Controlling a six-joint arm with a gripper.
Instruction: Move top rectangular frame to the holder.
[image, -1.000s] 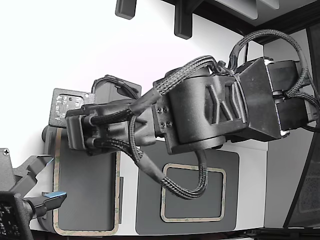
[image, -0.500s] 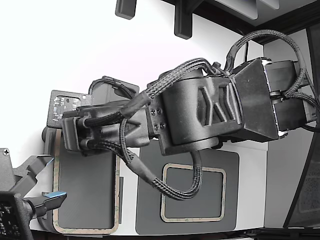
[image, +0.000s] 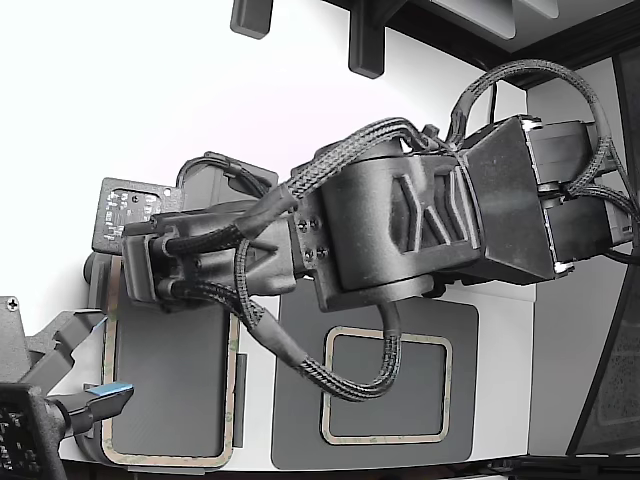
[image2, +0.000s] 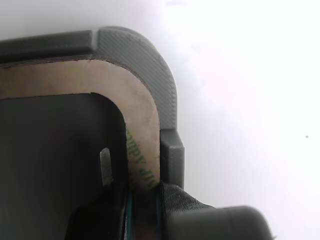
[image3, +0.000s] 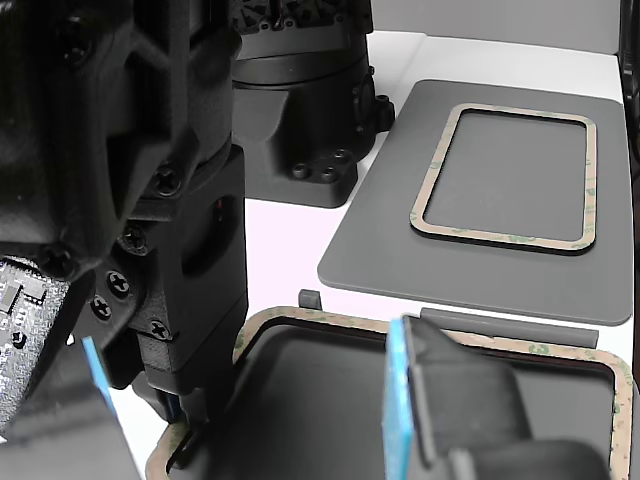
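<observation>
Gripper: in the wrist view we find the gripper (image2: 142, 210) pinching the tan border of the top rectangular frame (image2: 75, 75) close to one rounded corner; one finger lies on the outer side and one on the dark inner side, pressed together on the strip.

Frame position: the frame lies over the holder (image2: 145, 55), whose light grey ribbed rim follows the same corner just outside the tan border. A raised tab (image2: 172, 155) stands against the frame's edge beside the grip.

Seating: we judge the frame to be at or nearly in its place. Whether it rests fully flat inside the tabs we cannot tell.

Long axis: in the exterior view the frame (image: 112, 350) runs lengthwise away from the gripper (image: 135, 285), toward the lower edge of that picture.

Next move: we judge that it turns on the border clearing the tab, then on release.

Holder contents: this one frame only, as far as we can see.

Farther off: a darker flat mat (image3: 380, 250) carries a second frame (image3: 515, 180), well apart from the holder (image3: 310, 298) and untouched.
</observation>
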